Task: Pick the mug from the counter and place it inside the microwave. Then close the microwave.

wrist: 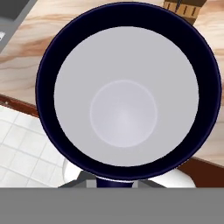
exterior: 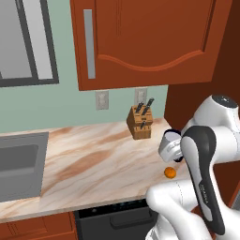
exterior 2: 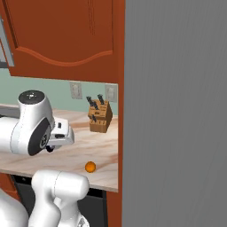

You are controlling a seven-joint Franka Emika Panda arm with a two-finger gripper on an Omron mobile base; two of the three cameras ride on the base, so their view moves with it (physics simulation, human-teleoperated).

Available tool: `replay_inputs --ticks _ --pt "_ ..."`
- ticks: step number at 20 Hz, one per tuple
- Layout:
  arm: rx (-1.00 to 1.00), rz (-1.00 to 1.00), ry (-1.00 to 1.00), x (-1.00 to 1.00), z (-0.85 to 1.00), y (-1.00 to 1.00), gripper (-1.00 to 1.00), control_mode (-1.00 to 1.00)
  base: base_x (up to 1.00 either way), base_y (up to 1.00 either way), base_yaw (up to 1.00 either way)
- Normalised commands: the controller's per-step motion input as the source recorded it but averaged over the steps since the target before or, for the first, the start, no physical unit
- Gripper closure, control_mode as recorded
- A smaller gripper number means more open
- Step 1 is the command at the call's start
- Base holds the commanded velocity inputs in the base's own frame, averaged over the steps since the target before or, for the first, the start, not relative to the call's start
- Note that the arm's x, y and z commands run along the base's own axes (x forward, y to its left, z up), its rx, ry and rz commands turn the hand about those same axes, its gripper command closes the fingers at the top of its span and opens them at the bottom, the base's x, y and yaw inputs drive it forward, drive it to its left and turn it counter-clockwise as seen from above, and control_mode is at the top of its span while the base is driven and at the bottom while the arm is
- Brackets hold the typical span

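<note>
the gripper (exterior: 174, 151) is clamped on the mug (exterior: 168, 144), with the jaws drawn in tight on it; in the left base view it sits mostly hidden behind the arm's dark forearm, and the fingers themselves cannot be made out. the mug is off the counter (exterior: 93, 164), held in the air over the counter's right end, tilted so its dark blue rim faces up and toward the arm. the hand view looks straight down into the mug (wrist: 127, 92): dark rim all round, pale grey inside, round flat bottom. past the rim there, the counter (wrist: 26, 48) shows above and to the sides, its brown front edge runs slantwise below the mug, and white floor tiles (wrist: 22, 148) lie beyond that edge.

relative to the mug, the orange fruit (exterior: 170, 173) lies on the counter just below it, nearer the front edge, apart from it. the knife block (exterior: 140, 121) stands on the counter behind the mug, near the wall, with dark handles sticking up. two wall outlets (exterior: 101, 100) sit above and behind the block. the sink (exterior: 18, 164) is well apart, at the counter's far left end. a red-brown cabinet (exterior: 140, 42) hangs above. in the right base view a tall grey panel (exterior 2: 177, 111) stands right of the counter.
</note>
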Motion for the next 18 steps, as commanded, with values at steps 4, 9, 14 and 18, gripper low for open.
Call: replay_inputs --ticks 4,9,14,18 --pt "0.00 0.00 0.00 0.00 0.00 0.00 1.00 1.00 -0.23 0.02 0.00" --pt "0.00 0.00 0.00 0.00 0.00 0.00 1.00 1.00 -0.68 0.11 0.00" --pt "0.00 0.00 0.00 0.00 0.00 0.00 1.00 1.00 -0.47 0.04 0.00" --pt "0.00 0.00 0.00 0.00 0.00 0.00 1.00 1.00 -0.89 0.02 0.00"
